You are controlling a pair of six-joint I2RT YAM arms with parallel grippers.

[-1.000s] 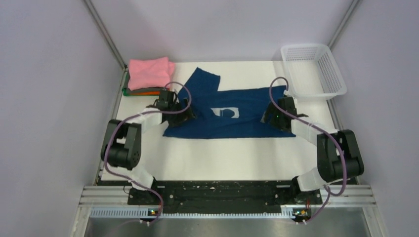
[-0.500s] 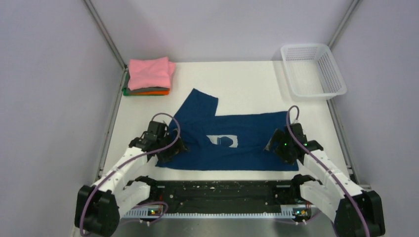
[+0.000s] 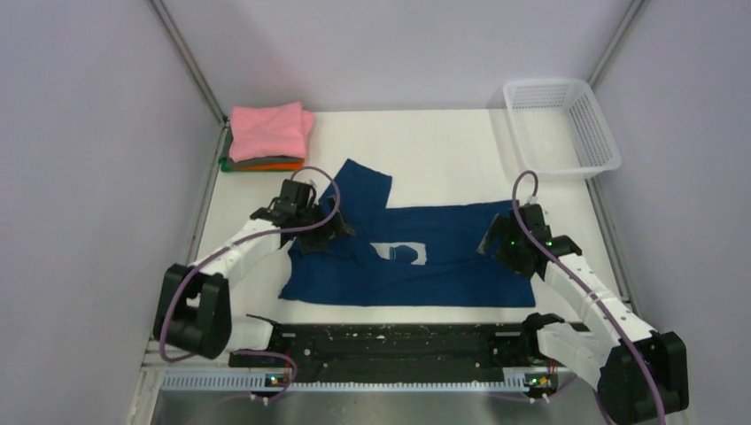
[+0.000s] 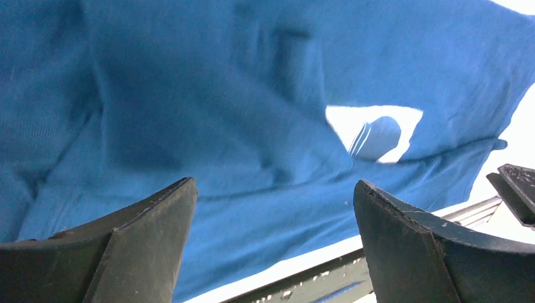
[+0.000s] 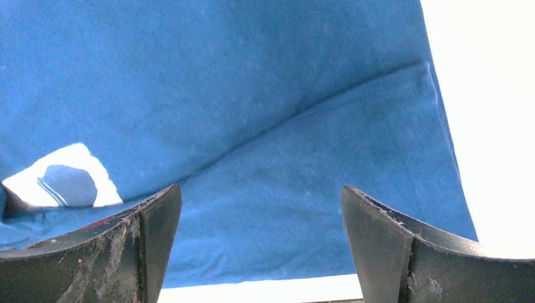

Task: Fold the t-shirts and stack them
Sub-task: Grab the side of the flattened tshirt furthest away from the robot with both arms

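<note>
The navy blue t-shirt lies spread on the white table near the front edge. One sleeve points toward the back. A fold partly covers its white chest print. My left gripper hovers open over the shirt's left part. In the left wrist view the open gripper has blue cloth and the print beyond it. My right gripper hovers open over the shirt's right end. The right wrist view shows the open gripper above the cloth. A folded pink shirt tops an orange and green stack at the back left.
A white plastic mesh basket stands at the back right corner. Walls close in on the left, right and back. The black base rail runs along the near edge, just below the shirt's hem.
The shirt was dragged from mid-table toward the near edge and now rests there. My left gripper has since moved back over the shirt. The right gripper has shifted slightly back.
</note>
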